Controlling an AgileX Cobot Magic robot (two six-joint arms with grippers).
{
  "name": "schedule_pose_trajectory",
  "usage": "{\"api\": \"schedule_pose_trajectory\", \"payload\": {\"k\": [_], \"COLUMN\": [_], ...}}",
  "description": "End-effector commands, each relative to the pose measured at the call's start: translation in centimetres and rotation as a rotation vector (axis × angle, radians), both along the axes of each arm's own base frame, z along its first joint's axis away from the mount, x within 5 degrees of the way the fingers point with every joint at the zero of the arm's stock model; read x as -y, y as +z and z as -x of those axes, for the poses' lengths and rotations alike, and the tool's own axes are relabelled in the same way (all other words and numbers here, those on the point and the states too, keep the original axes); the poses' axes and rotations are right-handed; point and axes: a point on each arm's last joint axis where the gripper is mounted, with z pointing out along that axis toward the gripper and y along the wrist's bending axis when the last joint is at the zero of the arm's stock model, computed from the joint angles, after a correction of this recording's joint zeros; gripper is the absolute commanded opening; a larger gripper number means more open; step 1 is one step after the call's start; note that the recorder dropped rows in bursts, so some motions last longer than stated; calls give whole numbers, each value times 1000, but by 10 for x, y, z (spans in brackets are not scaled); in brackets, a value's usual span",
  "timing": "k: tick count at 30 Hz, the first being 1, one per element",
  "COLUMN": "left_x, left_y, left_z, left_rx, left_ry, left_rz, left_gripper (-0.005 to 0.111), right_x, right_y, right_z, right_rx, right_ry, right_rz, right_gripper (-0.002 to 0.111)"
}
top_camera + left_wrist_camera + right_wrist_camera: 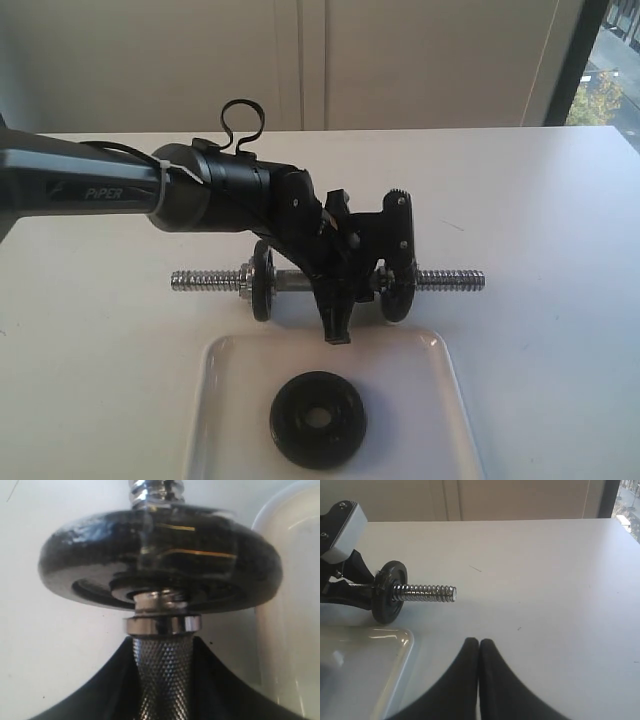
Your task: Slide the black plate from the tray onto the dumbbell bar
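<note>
Left gripper (337,322) clamps the knurled middle of the dumbbell bar (452,279), with mounted discs (261,285) on either side of it. The black plate (318,418) lies flat on the tray (445,400), near its fingertips, untouched. Right gripper (479,643) is pressed closed, empty.

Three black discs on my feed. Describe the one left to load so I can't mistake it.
On the white table, find the white rectangular plastic tray on the near side of the chrome dumbbell bar. The round matte black iron plate lies flat inside it, hole facing up. The other two black discs stand on edge, threaded on the bar.
</note>
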Motion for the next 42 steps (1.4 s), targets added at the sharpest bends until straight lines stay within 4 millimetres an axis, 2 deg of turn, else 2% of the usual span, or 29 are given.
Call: {"api": "schedule_pose_trajectory", "payload": {"k": [1, 8, 15, 20, 31, 42], "left_x": [0, -6, -27, -39, -48, -58], "left_y": [3, 25, 43, 48, 59, 59], "left_z": [1, -3, -13, -17, -18, -17], "left_rx": [-30, -25, -59, -70, -80, -141], "left_ry": [30, 106, 186, 194, 218, 218], "left_rz": [16, 84, 104, 77, 79, 27], "left_gripper": [0, 0, 0, 0, 0, 0], "right_x": [0, -1, -1, -1, -1, -1], "right_y": [0, 0, 0, 0, 0, 0], "right_z": [0, 0, 0, 0, 0, 0], "right_rx": [7, 7, 7, 7, 7, 7], "right_ry": [8, 12, 12, 12, 12, 12], "right_rz": [-5, -5, -5, -5, -5, -5], "right_gripper": [0, 0, 0, 0, 0, 0]}}
